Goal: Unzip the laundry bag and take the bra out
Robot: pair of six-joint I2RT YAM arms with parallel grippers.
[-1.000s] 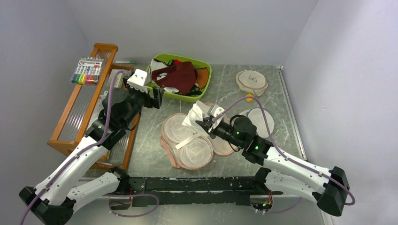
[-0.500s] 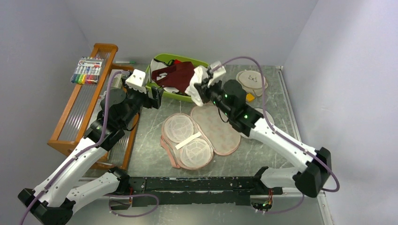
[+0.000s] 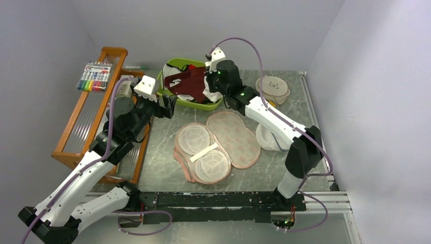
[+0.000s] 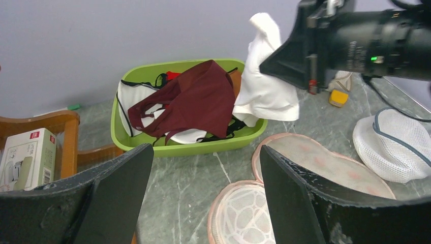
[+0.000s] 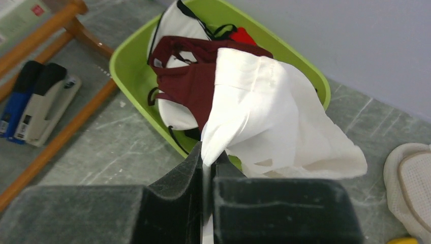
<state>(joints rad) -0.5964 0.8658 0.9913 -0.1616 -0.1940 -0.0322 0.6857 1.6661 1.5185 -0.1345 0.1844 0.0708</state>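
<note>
The right end effector (image 5: 206, 155), pinched shut on an edge of the bra (image 5: 274, 117), hangs the garment straight below it over the green bin's (image 5: 122, 66) right end, long axis vertical. The left end effector (image 3: 170, 105) gapes wide and empty at the bin's near left corner; the unzipped laundry bag (image 3: 236, 137) lies in front of the bin

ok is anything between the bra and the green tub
Nothing visible blocks it. The right gripper is shut on the bra, which hangs over one end of the green tub. A maroon garment lies in the tub beneath it.
</note>
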